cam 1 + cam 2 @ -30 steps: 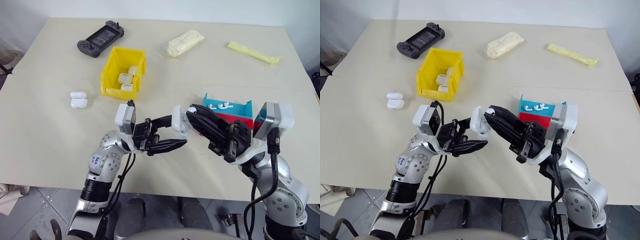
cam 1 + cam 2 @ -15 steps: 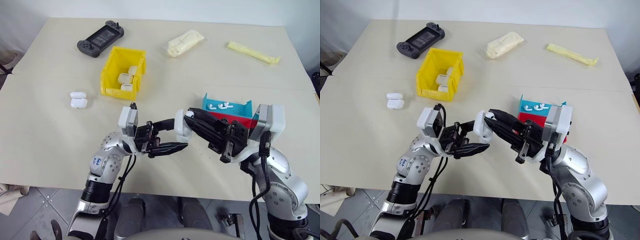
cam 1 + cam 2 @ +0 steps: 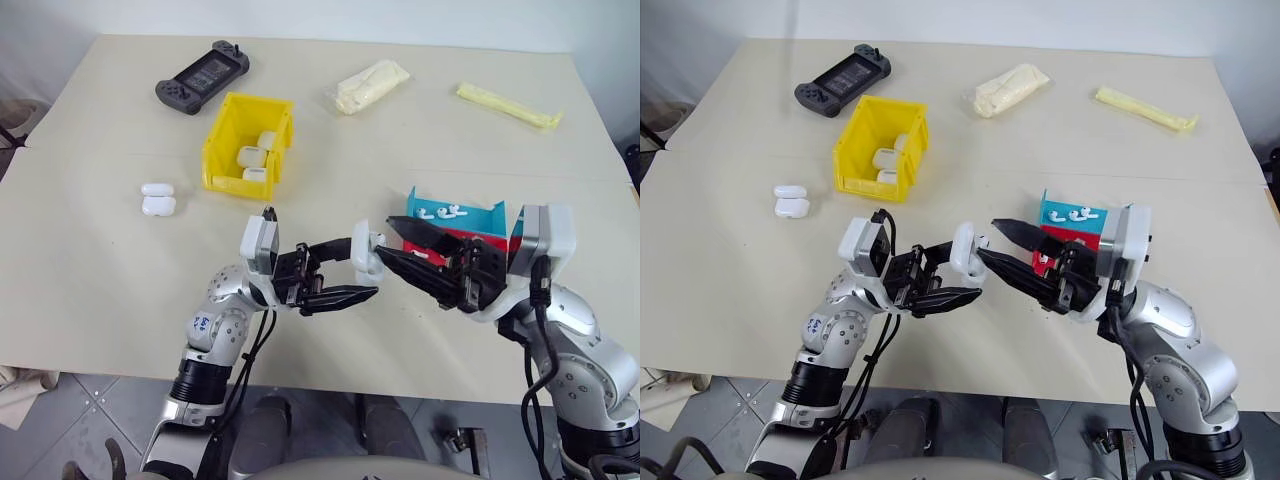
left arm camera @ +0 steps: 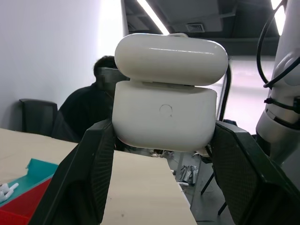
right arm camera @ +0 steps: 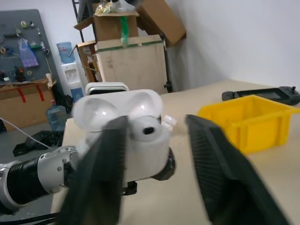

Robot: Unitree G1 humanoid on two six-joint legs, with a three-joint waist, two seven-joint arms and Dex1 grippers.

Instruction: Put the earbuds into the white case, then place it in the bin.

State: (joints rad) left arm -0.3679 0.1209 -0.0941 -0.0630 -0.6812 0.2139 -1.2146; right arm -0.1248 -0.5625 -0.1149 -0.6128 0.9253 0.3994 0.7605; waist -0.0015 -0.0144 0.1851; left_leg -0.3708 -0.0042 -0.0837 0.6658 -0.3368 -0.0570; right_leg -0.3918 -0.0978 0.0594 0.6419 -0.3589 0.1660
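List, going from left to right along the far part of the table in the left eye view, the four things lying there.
Game controller → yellow bin → cream packet → long yellow wrapper.

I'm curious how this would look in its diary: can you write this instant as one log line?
left gripper: shut on small glossy white case, lid open | right gripper: open beside case | bright yellow plastic bin: holds other cases

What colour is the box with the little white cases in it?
Bright yellow. The bin shows best in the left eye view.
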